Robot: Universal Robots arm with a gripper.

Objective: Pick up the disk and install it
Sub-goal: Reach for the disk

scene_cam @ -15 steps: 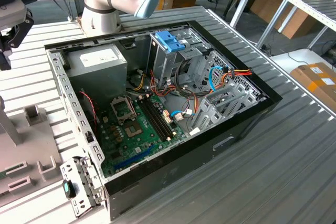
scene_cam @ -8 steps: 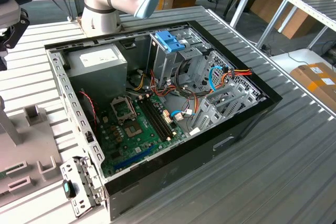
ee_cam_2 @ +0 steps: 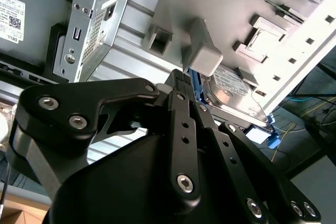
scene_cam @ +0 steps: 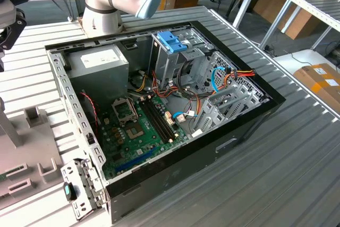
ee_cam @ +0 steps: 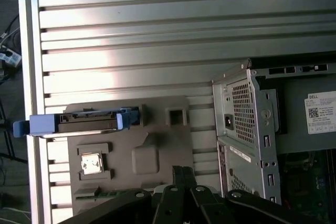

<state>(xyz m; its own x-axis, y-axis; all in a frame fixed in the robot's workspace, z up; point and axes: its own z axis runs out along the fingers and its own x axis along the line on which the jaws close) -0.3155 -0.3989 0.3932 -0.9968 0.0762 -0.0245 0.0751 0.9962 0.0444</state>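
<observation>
Over the grey fixture [ee_cam: 155,136] holding the disk [ee_cam: 86,121], your gripper [ee_cam: 182,170] hung pressed together, empty; you likely needed it spread and squared to the disk.

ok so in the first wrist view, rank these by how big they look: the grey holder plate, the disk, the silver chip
1. grey holder plate, clearly the largest
2. disk, long but seen edge-on, so it looks thin
3. silver chip, the smallest

All three sit at much the same depth, so the order looks safe.
</observation>
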